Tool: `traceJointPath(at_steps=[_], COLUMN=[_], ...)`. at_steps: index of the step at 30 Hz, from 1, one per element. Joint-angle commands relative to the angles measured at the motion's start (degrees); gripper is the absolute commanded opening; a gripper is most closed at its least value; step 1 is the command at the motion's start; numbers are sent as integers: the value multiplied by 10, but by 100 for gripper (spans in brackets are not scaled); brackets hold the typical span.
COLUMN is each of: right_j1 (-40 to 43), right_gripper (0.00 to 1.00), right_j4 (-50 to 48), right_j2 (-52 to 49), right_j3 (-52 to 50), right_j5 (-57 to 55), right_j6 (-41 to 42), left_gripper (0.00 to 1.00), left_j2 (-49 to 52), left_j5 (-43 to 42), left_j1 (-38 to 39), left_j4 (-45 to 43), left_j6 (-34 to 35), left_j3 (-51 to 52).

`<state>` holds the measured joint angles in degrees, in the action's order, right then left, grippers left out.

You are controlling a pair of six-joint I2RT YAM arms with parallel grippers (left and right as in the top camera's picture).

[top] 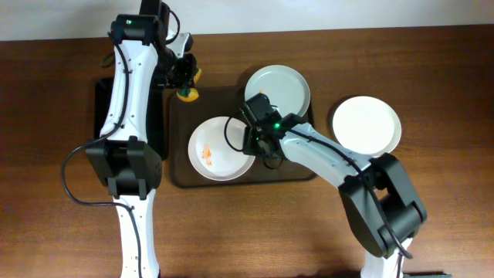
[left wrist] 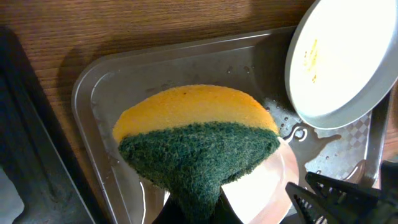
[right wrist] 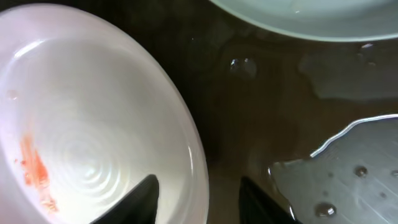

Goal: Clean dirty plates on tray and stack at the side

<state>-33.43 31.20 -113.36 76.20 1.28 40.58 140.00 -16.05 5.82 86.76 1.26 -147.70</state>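
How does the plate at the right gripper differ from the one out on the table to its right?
The smeared plate carries orange smears; the table plate looks clean. The smeared plate lies in the tray; the table plate lies on the table. The right gripper straddles the smeared plate's rim; nothing touches the table plate. Both are round, white and alike in size.

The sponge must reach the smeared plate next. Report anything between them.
Nothing visible does: only bare wet tray lies between the sponge in the left gripper and the smeared plate. The right gripper straddles that plate's far rim, off the sponge's path.
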Motion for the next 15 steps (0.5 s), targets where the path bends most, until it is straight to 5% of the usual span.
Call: traceJointPath(at_steps=[1, 6, 9, 15], right_j1=[1, 1, 0, 0], right_gripper=[32, 26, 4, 4], right_j4=[-15, -34, -42, -62], right_j2=[-16, -47, -51, -51], right_j3=[0, 0, 0, 0], right_j5=[4, 4, 2, -17], right_j6=[7, 56, 81, 110], left_gripper=[1, 1, 1, 1], left_j2=[-12, -12, -12, -12], left_j5=[9, 9, 9, 9], left_j1=[1, 1, 1, 21], left_j4=[-2, -3, -5, -4], left_j6=[-9, -9, -9, -9], left_j3=[-5, -5, -5, 7])
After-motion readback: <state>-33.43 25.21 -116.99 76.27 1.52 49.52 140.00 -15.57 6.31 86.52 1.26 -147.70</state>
